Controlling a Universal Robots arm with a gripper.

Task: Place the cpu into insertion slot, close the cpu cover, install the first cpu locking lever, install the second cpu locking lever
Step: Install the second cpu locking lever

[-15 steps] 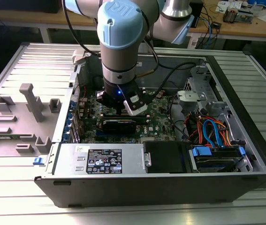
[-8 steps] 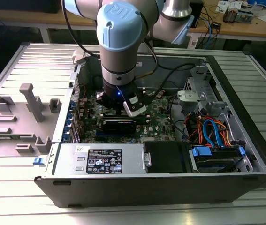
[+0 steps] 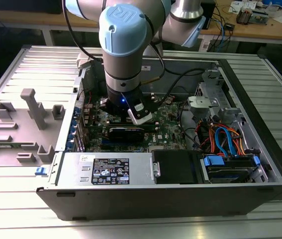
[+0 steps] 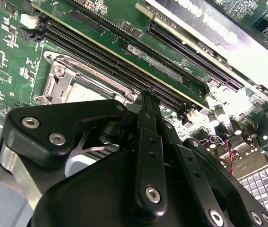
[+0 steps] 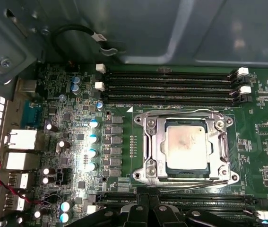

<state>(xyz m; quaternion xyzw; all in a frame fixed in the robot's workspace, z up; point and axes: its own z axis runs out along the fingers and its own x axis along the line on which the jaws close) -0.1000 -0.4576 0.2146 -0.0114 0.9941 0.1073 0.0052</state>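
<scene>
Cpu (image 5: 186, 145) sits in the insertion slot (image 5: 149, 126), beside the long memory slots (image 5: 171, 87). Cpu cover (image 5: 161, 147) lies flat over its edges, metal top showing through the cut-out. Hand (image 4: 149, 94) hovers just above the slot edge, fingers drawn together, holding nothing.

Judgement: chip light, rigid, fragile underneath; handle by edges only. Cover is thin springy metal; press on its frame.

Ribbed metal table (image 3: 11, 219) bearing open computer case (image 3: 180, 199), grey fixture (image 3: 26, 124).
</scene>
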